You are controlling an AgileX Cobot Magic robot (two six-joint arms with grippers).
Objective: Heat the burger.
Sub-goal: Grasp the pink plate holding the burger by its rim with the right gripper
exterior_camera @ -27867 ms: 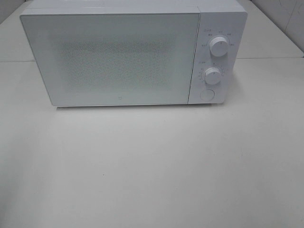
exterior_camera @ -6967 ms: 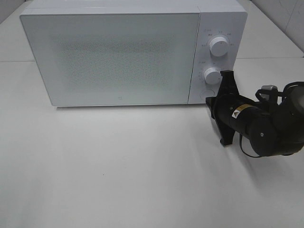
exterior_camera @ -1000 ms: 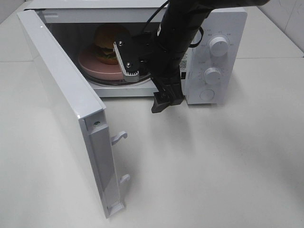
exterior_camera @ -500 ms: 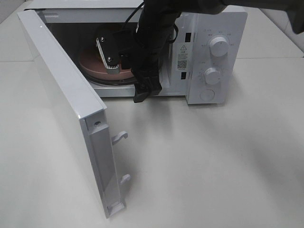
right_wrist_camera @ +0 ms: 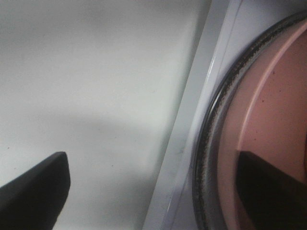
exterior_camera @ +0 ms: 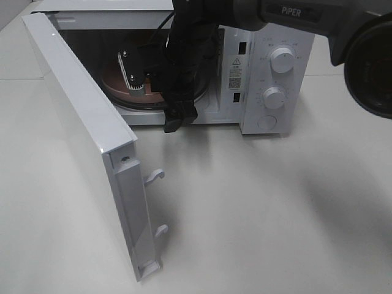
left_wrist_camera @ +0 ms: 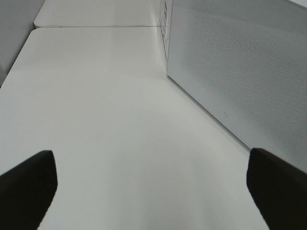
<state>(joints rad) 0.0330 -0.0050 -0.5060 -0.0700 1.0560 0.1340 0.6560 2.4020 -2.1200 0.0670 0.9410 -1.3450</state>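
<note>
- Burger: out of my sight. The right arm covers the microwave point(exterior_camera: 269, 67) cavity, so I cannot place it.
- Right gripper point(exterior_camera: 154, 97) is spread wide and empty at the cavity mouth, one finger over the pink plate point(right_wrist_camera: 273, 120) on the glass turntable point(right_wrist_camera: 211, 143), the other over the table point(exterior_camera: 275, 214).
- Left gripper point(left_wrist_camera: 153, 191) is wide apart and empty, above the table beside the open door point(left_wrist_camera: 240, 67).

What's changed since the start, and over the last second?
The white microwave's door went from shut to swung wide open. The right gripper, jaws open, moved leftward in the high view across the cavity mouth to the round pink plate, now hiding the burger. Nothing is held. The plate stayed put.
</note>
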